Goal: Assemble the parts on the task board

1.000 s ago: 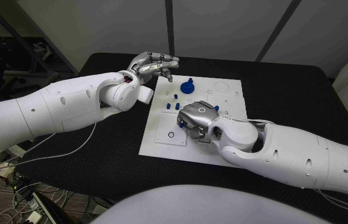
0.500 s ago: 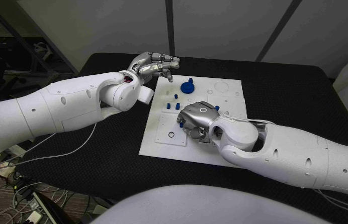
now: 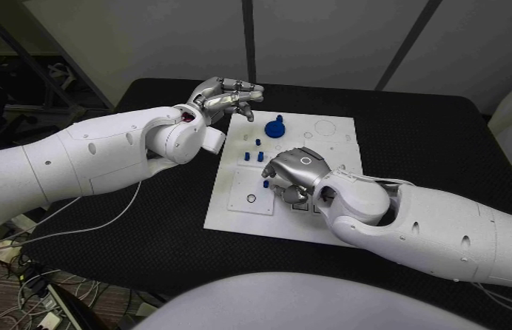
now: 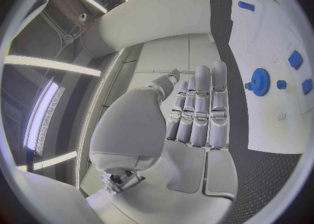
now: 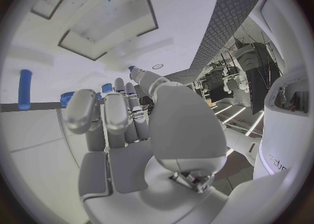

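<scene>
While the left hand (image 3: 226, 95) hangs just off the far left corner of the board (image 3: 237, 211), its fingers lie side by side and gently curled with nothing in them, as the left wrist view (image 4: 196, 114) shows plainly. The board is a white plate lying in the middle of the black table (image 3: 427, 134). The right hand (image 3: 290, 173) is down over the middle of the board, knuckles up and fingers bent toward the plate; in the right wrist view (image 5: 124, 124) its fingers are curled in close together and a small blue tip (image 5: 131, 68) shows at the end of the thumb, but whether that piece is pinched or merely lies beyond the thumb cannot be told. A blue gear (image 3: 277, 128) with a short peg just behind it stands on the far part of the board, near the left hand but apart from it; the left wrist view shows its toothed rim (image 4: 260, 81). Between the gear and the right hand stand several small blue pegs (image 3: 254, 155), just beside the right hand's fingers. A black ring (image 3: 251, 198) lies on the near left part of the board, apart from both hands.
</scene>
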Motion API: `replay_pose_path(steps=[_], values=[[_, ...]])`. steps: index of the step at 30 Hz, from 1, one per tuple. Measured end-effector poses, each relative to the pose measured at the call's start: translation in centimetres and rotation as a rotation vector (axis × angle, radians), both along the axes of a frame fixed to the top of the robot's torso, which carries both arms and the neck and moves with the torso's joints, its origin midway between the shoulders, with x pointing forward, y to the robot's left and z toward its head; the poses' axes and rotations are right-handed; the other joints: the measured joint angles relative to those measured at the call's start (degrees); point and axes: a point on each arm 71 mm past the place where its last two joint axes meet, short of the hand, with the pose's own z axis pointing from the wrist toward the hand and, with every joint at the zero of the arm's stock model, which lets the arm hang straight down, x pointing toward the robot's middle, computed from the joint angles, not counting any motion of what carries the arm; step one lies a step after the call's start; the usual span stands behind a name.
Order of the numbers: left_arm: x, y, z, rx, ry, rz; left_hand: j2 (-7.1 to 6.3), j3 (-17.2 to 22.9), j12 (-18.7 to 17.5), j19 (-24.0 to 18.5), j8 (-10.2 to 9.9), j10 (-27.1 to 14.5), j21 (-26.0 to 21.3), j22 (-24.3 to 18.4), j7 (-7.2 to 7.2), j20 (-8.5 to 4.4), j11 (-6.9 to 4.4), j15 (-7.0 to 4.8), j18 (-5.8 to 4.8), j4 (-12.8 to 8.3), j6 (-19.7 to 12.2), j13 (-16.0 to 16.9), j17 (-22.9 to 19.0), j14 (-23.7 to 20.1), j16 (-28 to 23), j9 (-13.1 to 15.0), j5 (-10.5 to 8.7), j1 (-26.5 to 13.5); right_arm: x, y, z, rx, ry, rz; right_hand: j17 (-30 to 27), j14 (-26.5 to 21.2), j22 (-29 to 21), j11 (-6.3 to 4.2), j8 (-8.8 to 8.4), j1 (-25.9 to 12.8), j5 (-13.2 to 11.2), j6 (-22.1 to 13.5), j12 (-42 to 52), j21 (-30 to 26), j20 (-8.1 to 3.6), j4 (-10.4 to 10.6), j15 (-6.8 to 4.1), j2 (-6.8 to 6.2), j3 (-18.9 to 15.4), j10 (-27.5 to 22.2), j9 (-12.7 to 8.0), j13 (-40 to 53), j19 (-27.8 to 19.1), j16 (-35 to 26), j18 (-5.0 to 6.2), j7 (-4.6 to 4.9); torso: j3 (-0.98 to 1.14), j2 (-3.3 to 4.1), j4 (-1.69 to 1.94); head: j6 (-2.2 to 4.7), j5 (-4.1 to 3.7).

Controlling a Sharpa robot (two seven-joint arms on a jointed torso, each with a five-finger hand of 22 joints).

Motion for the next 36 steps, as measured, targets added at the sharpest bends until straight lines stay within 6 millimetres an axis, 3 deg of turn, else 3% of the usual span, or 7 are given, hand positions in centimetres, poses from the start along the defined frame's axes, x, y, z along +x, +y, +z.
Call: replay_pose_path(steps=[5,8,11,14,22,29,36], values=[[0.0,0.1,0.0,0.001,0.002,0.000,0.04,0.00,0.00,0.00,0.00,0.00,0.00,0.00,0.00,0.00,0.00,0.00,0.00,0.00,0.00,0.00,0.00,0.00,0.00,0.00,0.00,0.04,-0.2,-1.8,0.7,0.040,0.007,-0.028,-0.32,0.00,-0.17,0.00,0.00,-0.53,0.00,0.00,0.27,-0.21,0.21,0.34,0.00,-0.53,-0.34,0.00,0.06,-0.07,-0.21,-0.21,0.00,0.00,-0.02,-0.08,-0.02,0.08,-0.30],[0.0,0.1,0.0,0.002,0.003,0.001,0.23,0.00,0.00,0.00,0.00,0.01,0.00,0.01,0.00,0.00,-0.01,0.00,0.00,0.00,0.00,0.00,-0.03,0.00,0.00,0.00,0.00,0.23,0.8,-2.9,2.1,0.081,0.006,-0.070,-0.63,0.00,0.23,0.00,0.00,-0.92,-0.29,-0.43,0.87,-0.21,0.21,1.01,0.00,-0.92,-1.01,0.00,0.06,-0.07,-0.21,-0.21,0.00,-0.43,-0.05,-0.12,-0.04,0.41,-0.57],[0.0,0.1,-0.1,0.002,0.003,0.001,0.23,0.00,0.00,0.00,0.00,0.01,0.00,0.01,0.00,0.00,-0.01,0.00,0.00,0.00,0.00,0.00,-0.05,0.00,0.00,0.00,0.00,0.23,1.8,-4.2,3.7,0.115,0.008,-0.116,-0.31,0.00,1.10,-0.17,0.00,-1.28,2.08,-0.65,1.37,0.43,-0.05,1.46,0.00,-1.28,-2.02,-0.17,0.12,-0.17,0.05,-0.19,0.00,-0.65,-0.08,-0.15,-0.07,0.82,-0.95],[0.0,0.2,-0.1,0.002,0.003,0.001,0.23,0.00,0.00,0.00,0.00,0.01,0.00,0.01,0.00,0.00,-0.01,0.00,0.00,0.00,0.00,0.00,-0.04,0.00,0.00,0.01,0.00,0.23,2.8,-6.0,4.6,0.129,0.017,-0.164,-0.17,0.00,1.28,-0.21,0.00,-1.51,2.33,-0.96,1.49,0.43,-0.12,1.53,0.00,-1.51,-2.77,-0.21,0.12,-0.20,0.12,0.08,0.00,-0.96,-0.11,-0.22,-0.13,1.29,-1.31],[0.0,0.3,-0.1,0.003,0.003,0.004,0.23,0.00,0.00,0.00,0.00,0.01,-0.23,0.01,0.00,0.00,-0.01,0.00,0.00,0.00,0.00,0.01,-0.04,0.00,0.00,0.01,0.00,0.23,4.8,-9.2,5.2,0.088,0.037,-0.246,-0.87,0.00,0.85,-0.01,0.00,-1.20,2.33,-1.30,1.70,0.43,0.01,1.75,0.00,-1.82,-6.38,-3.07,0.18,-0.41,0.25,0.07,0.00,-1.72,-0.20,-0.38,-0.28,2.10,-2.05],[0.0,0.4,-0.1,0.003,0.002,0.005,0.23,0.00,0.00,0.00,0.00,0.01,-0.22,0.01,0.00,0.00,-0.01,0.00,0.00,0.00,0.00,0.01,-0.04,0.00,0.00,0.01,0.00,0.23,5.3,-9.7,4.7,0.030,0.074,-0.254,-0.77,0.21,0.85,-0.01,0.00,-1.20,1.99,-1.14,2.38,0.43,0.10,2.04,0.21,-1.82,-7.93,-3.48,0.18,-0.41,0.34,0.45,0.00,-1.96,-0.25,-0.37,-0.23,2.24,-2.18],[0.0,0.5,-0.1,0.004,0.002,0.006,0.23,0.00,0.00,0.00,0.00,0.01,-0.23,-0.03,0.00,0.00,-0.01,0.00,0.00,0.00,0.00,0.01,-0.03,0.00,0.00,0.01,0.00,0.23,5.6,-9.3,4.2,-0.010,0.102,-0.248,-0.90,0.21,0.85,-0.01,0.00,-0.33,1.99,-1.33,3.13,0.43,0.11,2.21,0.20,-0.95,-8.42,-3.48,0.23,-0.30,0.34,0.45,0.00,-2.16,-0.26,-0.33,-0.22,2.20,-2.04]])
